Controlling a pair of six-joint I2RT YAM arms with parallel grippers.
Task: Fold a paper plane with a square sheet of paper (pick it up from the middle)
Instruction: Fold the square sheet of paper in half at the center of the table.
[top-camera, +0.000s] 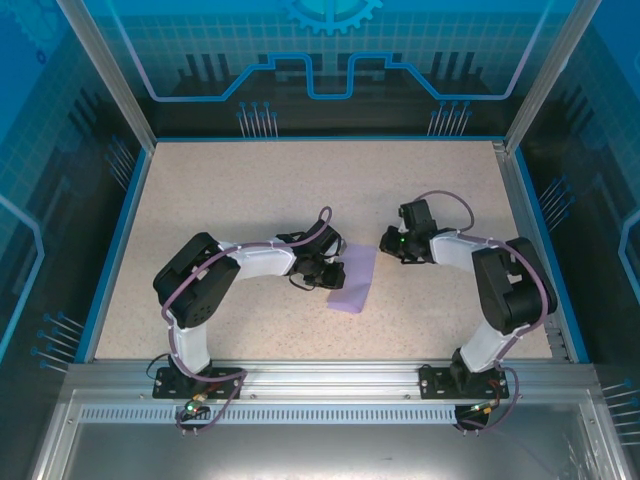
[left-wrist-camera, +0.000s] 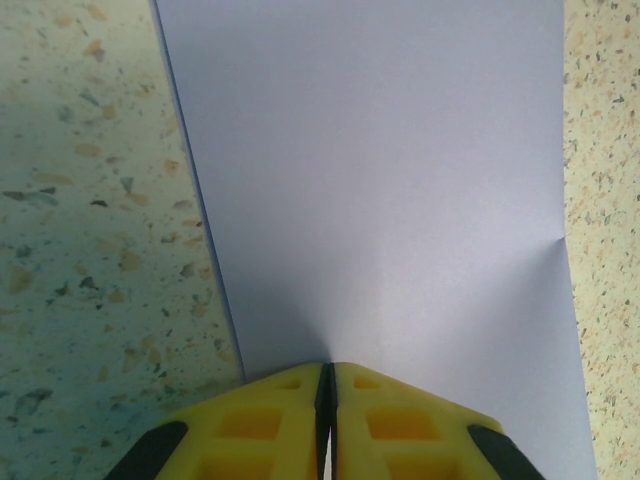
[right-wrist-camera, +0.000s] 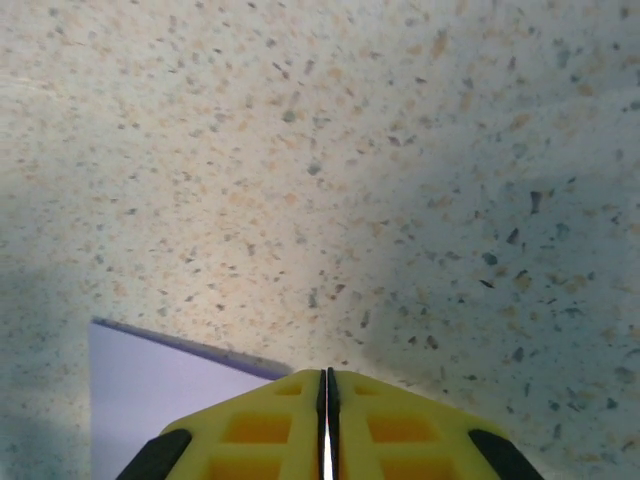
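In the middle of the table (top-camera: 250, 190), the left gripper (left-wrist-camera: 328, 370) is nearly closed, tips right at the edge of the purple paper (left-wrist-camera: 380, 180). I reckon the paper's folded in half, with no nose or wings yet. The right gripper (right-wrist-camera: 326, 375) is closed, empty, beside a corner of the paper.
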